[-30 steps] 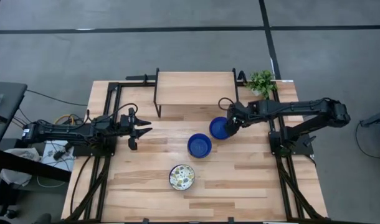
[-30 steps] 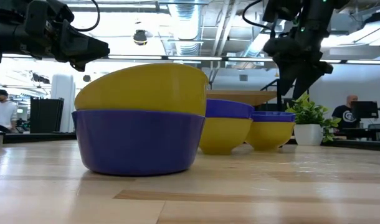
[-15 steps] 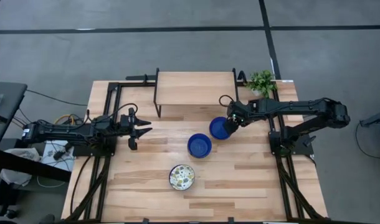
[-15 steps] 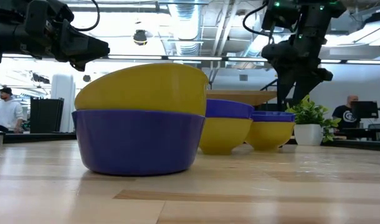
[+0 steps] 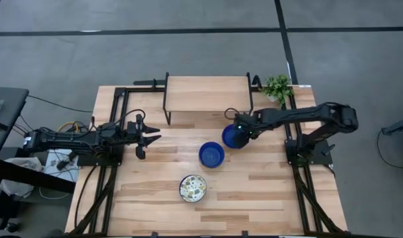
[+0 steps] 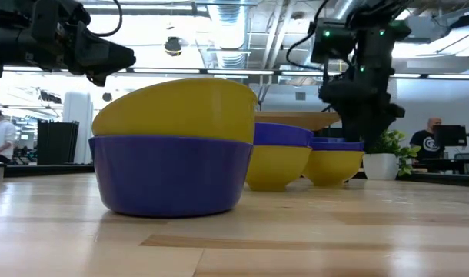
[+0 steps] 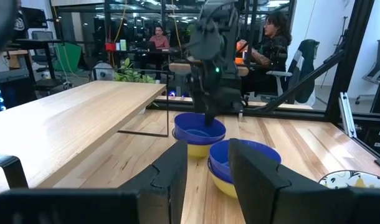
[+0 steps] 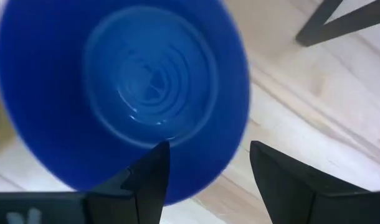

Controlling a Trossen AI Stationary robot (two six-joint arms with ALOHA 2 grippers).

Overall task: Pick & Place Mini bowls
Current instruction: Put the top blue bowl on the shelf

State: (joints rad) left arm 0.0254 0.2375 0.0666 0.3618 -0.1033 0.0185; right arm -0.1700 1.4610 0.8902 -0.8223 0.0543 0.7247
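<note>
A: Bowls sat on the pale, grained wooden table, three stacks strung diagonally in the high view. The right gripper hung directly over the rim of the far blue bowl, its two dark fingers spread wide, one above the glossy blue inside and the other outside the wall.

B: Was it gripping anything?

A: No, nothing was clamped. That bowl's inside was smooth and shiny, with faint concentric rings at the bottom. From table height, it looked blue above yellow, as if nested.

B: And the others?

A: The middle blue bowl lay just beside the far one, round and glossy. The patterned bowl, white with speckled green-yellow marks, sat well apart, nearer the front edge.

B: The left arm?

A: The left gripper waited above the table's left side, well away from every bowl, its blunt black fingers parted and empty. A leafy green plant stood at the far right corner, beside a raised wooden shelf on thin black legs.
</note>
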